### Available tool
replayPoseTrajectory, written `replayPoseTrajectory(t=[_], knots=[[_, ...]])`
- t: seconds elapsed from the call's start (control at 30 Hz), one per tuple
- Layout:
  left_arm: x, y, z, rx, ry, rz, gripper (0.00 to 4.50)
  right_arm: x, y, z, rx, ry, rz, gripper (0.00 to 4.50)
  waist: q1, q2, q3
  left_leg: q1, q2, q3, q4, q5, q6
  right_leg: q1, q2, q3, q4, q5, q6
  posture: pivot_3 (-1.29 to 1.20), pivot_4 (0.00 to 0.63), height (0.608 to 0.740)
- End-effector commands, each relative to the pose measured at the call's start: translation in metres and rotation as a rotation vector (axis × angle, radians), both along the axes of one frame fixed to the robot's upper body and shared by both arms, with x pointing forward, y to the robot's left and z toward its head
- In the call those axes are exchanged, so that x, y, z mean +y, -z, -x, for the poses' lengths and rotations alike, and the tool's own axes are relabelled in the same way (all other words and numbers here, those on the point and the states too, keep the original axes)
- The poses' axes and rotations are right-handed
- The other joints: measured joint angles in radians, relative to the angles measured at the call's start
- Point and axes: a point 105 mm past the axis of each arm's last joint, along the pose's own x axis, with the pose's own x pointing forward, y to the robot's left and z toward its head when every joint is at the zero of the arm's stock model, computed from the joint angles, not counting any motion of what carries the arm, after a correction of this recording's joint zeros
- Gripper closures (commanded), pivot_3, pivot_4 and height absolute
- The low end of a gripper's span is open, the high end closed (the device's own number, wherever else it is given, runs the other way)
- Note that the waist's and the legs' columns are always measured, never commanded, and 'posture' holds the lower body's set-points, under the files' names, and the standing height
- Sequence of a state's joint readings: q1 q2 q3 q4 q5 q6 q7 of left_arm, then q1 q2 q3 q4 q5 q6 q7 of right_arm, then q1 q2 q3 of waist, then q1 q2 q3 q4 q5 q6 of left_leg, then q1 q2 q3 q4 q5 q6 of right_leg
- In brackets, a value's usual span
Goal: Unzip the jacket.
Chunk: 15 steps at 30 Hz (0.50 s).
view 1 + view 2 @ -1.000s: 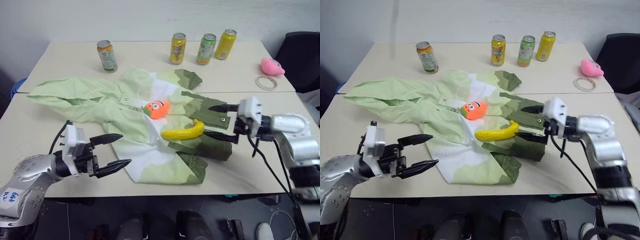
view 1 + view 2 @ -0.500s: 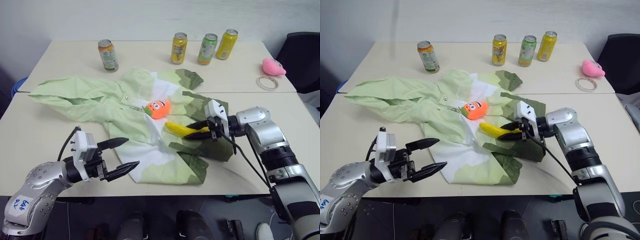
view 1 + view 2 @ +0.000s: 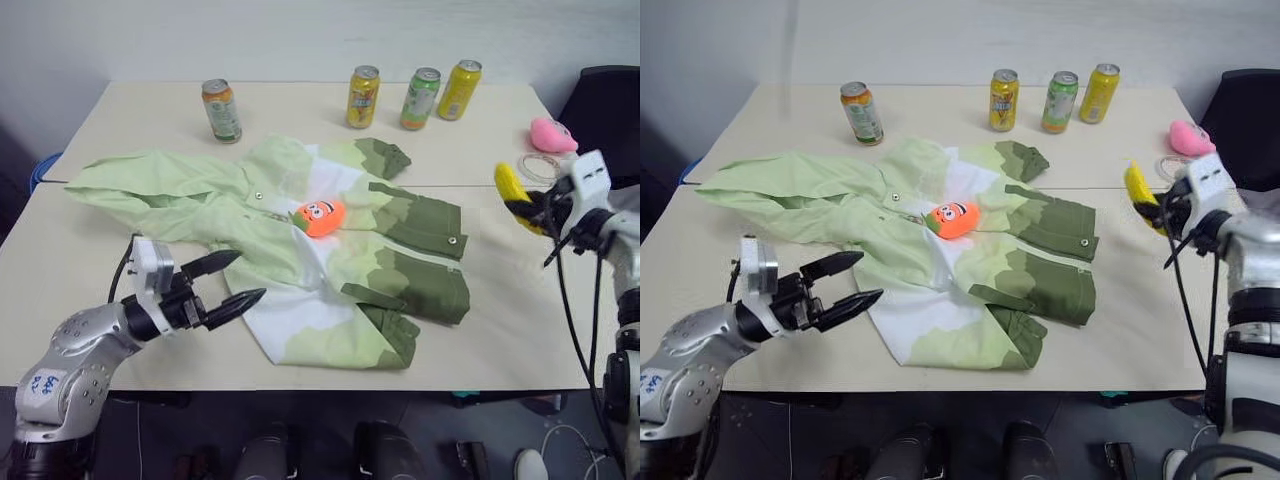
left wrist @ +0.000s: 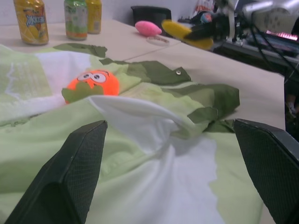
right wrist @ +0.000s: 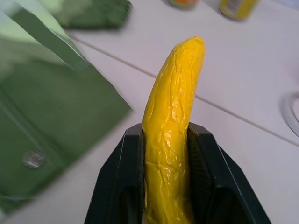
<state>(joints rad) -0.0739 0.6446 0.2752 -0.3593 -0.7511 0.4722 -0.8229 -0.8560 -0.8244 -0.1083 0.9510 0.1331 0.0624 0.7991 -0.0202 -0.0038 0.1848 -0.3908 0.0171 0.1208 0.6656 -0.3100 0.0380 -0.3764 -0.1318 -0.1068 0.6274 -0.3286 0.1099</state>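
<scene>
Desk (image 3: 520, 330): bare surface along the near edge and on the right side beyond the jacket; four cans (image 3: 365, 96) stand well apart from the jacket along the far edge. Left hand (image 3: 228, 285): fingers spread wide, holding nothing, poised just beside the jacket's near-left hem. Right hand (image 3: 535, 208): clamped on a yellow banana (image 5: 170, 121), held above the right desk edge — clear of the garment. Jacket (image 3: 300, 240): light green with white and dark olive patches, spread flat mid-desk, hood toward the left, an orange toy (image 3: 318, 216) resting on its chest.
</scene>
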Motion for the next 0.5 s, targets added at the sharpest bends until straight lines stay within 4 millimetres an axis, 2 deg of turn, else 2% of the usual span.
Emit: replayPoseTrajectory(t=[0.03,0.1,0.2,0.27,0.33,0.43,0.5], knots=[[0.003,-0.006,-0.007,-0.046,-0.016,0.010,0.00,-0.022,-0.020,-0.007,-0.171,0.175,0.077,2.93,-0.008,0.003,0.002,0.000,0.000,0.000,-0.001,0.000,0.000,0.000,0.001,0.000,0.000,0.000,0.000,0.00,0.150,0.740],[0.010,-0.009,-0.016,-0.075,-0.075,0.013,0.00,-0.030,-0.026,-0.007,-0.221,0.230,0.085,2.35,-0.011,0.004,0.002,0.000,-0.001,0.000,-0.001,0.000,0.000,0.000,0.002,-0.001,0.000,0.000,0.000,0.00,0.150,0.740],[0.026,-0.003,-0.027,-0.085,-0.150,-0.046,0.00,-0.025,-0.033,-0.005,-0.237,0.169,0.103,1.31,-0.014,0.004,0.002,0.000,0.001,0.000,-0.001,0.001,0.000,0.000,0.002,-0.001,0.000,0.000,0.000,0.00,0.150,0.740],[0.037,0.008,-0.025,-0.017,-0.123,-0.145,0.00,0.002,-0.050,0.000,-0.324,-0.028,0.177,0.57,-0.015,0.004,0.003,0.000,0.001,0.001,-0.001,0.001,-0.001,0.000,0.003,-0.001,0.000,0.000,0.000,0.00,0.150,0.740],[0.052,0.015,-0.027,0.002,-0.128,-0.261,0.00,0.025,-0.060,0.007,-0.372,-0.186,0.184,0.04,-0.015,0.005,0.003,0.000,0.001,0.001,-0.002,0.001,-0.001,-0.001,0.003,-0.001,0.000,0.000,0.000,0.00,0.150,0.740],[0.081,0.023,-0.043,-0.038,-0.224,-0.490,0.00,0.070,-0.059,0.031,-0.380,-0.472,0.139,0.04,-0.009,0.006,0.003,0.000,0.002,0.000,-0.002,0.001,-0.001,0.000,0.002,-0.001,-0.001,0.000,0.000,0.00,0.150,0.740],[0.088,0.040,-0.049,-0.105,-0.211,-0.693,0.00,0.109,-0.034,0.063,-0.257,-0.689,0.113,0.04,0.000,0.005,0.003,0.000,0.001,-0.001,-0.002,0.001,-0.001,0.000,0.001,-0.001,0.000,0.000,0.000,0.00,0.150,0.740]])
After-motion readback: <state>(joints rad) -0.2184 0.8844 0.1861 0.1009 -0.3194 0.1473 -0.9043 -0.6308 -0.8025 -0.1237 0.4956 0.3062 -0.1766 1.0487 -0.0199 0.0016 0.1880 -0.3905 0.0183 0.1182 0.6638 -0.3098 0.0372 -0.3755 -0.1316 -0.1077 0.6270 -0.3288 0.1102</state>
